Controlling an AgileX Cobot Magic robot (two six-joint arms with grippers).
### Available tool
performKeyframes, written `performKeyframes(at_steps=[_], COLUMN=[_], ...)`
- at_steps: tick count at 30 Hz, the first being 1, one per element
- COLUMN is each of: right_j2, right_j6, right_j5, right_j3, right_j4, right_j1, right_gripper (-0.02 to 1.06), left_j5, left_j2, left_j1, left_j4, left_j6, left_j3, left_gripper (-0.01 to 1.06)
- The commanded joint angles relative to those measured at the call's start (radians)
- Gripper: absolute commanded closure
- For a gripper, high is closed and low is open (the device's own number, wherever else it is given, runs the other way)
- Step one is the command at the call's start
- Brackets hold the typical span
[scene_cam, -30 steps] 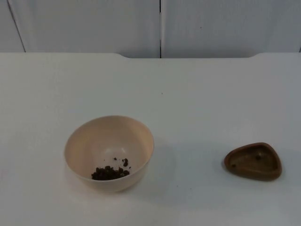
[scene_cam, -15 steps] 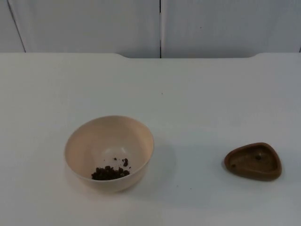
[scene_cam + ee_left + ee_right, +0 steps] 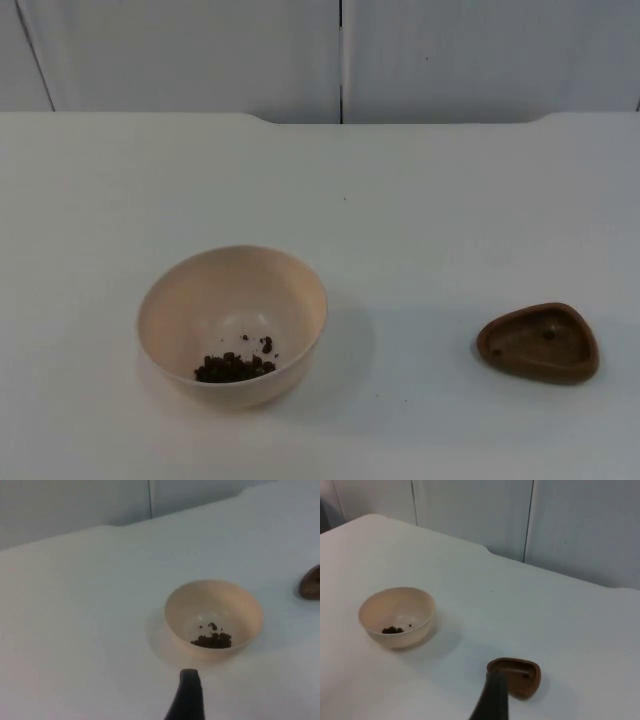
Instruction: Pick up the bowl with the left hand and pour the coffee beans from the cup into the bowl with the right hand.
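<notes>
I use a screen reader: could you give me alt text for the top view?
A beige bowl holding a small heap of coffee beans stands on the white table. To its right, apart from it, sits a small brown cup.

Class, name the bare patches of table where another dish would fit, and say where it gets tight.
Free: between the beige bowl and the brown cup, and the wide stretch from both to the partition wall. Tight: the table's narrow near-edge strip below the bowl.
</notes>
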Motion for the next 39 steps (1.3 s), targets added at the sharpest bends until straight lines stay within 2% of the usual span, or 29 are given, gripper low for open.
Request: performKeyframes(at_steps=[1,13,17,23,27,29,34,39], right_j2=[-0.002,-0.002,-0.002,-0.002,-0.002,-0.002,-0.002,-0.002], right_j6=[-0.004,-0.004,0.000,0.008,0.032,0.045,0.087,0.088], right_j5=[0.020,0.043,0.053,0.065,0.046,-0.012,-0.009,-0.009], right_j3=[0.004,0.004,0.006,0.073,0.143,0.169,0.171,0.171], right_j4=[-0.002,-0.009,-0.043,-0.052,-0.052,-0.049,-0.086,-0.088], right_j1=[-0.005,-0.005,-0.005,-0.005,-0.005,-0.005,-0.005,-0.005], right_gripper=[0.34,0.34,0.34,0.34,0.34,0.34,0.34,0.34], left_j5=[0.014,0.020,0.020,0.020,0.020,0.020,0.020,0.020], left_j2=[-0.005,-0.005,-0.005,-0.005,-0.005,-0.005,-0.005,-0.005], left_j1=[0.002,0.002,0.002,0.002,0.002,0.002,0.002,0.002], left_j4=[0.009,0.014,0.014,0.013,0.029,0.061,0.071,0.073], left_j6=[-0.022,-0.034,-0.034,-0.036,-0.056,-0.097,-0.111,-0.111], left_j3=[0.023,0.032,0.032,0.032,0.032,0.032,0.032,0.032], left_gripper=[0.37,0.37,0.37,0.37,0.37,0.37,0.37,0.37])
